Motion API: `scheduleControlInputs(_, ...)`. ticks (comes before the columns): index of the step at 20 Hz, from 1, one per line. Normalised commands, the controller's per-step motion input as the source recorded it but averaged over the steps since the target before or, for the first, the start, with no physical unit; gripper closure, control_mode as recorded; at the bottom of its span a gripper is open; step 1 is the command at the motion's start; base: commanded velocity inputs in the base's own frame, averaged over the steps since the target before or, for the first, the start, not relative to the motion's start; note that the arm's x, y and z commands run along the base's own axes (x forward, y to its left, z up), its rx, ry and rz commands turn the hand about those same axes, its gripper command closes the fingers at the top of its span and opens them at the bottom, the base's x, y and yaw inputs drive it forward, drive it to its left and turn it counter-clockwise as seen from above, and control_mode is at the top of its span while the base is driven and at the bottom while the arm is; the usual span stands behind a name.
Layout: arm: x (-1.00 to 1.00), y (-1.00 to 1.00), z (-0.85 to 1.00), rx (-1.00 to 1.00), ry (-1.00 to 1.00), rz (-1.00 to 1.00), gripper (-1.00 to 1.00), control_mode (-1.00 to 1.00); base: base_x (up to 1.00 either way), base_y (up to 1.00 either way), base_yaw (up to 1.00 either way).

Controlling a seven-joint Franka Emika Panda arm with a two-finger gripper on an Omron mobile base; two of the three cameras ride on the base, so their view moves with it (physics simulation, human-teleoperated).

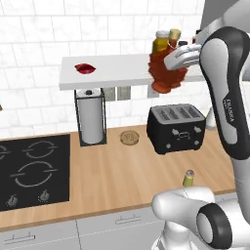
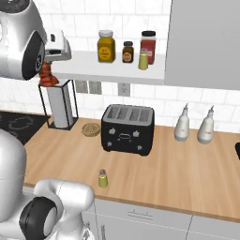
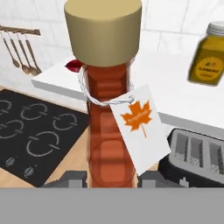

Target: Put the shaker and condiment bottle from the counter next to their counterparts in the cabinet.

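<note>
My gripper (image 1: 172, 60) is shut on the condiment bottle (image 1: 166, 74), a red-brown leaf-shaped bottle with a tan cap (image 3: 103, 30) and a maple-leaf tag. I hold it upright in the air at the front edge of the cabinet's white shelf board (image 1: 117, 71). In the hand view the bottle (image 3: 109, 131) rises between my fingertips (image 3: 70, 179). One yellow-green shaker (image 2: 102, 178) stands on the counter near my base. A second shaker (image 2: 143, 60) stands on the shelf near the grey panel (image 2: 201, 42). The red packet (image 1: 84, 68) lies at the shelf's left end.
A mustard jar (image 2: 106, 46), a small dark jar (image 2: 127, 51) and a red jar (image 2: 148, 44) stand on the shelf. Below it are a black toaster (image 2: 127, 129), a paper towel holder (image 1: 91, 117), a round coaster (image 1: 129, 137), a stovetop (image 1: 29, 171) and two white bottles (image 2: 182, 124).
</note>
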Motion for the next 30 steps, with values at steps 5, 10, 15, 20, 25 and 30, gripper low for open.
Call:
scheduleControlInputs(5, 0.42, 0.08, 0.31, 0.0, 0.0, 0.11, 1.0, -1.0, 0.0, 0.0, 0.0)
scheduleControlInputs(10, 0.45, 0.41, 0.0, 0.0, 0.0, 0.11, 1.0, -1.0, 0.0, 0.0, 0.0)
scheduleControlInputs(15, 0.36, 0.29, 0.0, 0.0, 0.0, 0.08, 1.0, -1.0, 0.0, 0.0, 0.0)
scheduleControlInputs(20, 0.33, 0.23, -0.01, 0.0, -0.02, 0.02, 1.0, -1.0, 0.0, 0.0, 0.0)
scheduleControlInputs(25, 0.49, 0.26, 0.0, 0.0, 0.0, 0.01, 1.0, -1.0, 0.0, 0.0, 0.0)
scheduleControlInputs(30, 0.44, 0.3, -0.01, 0.0, 0.0, 0.03, 1.0, -1.0, 0.0, 0.0, 0.0)
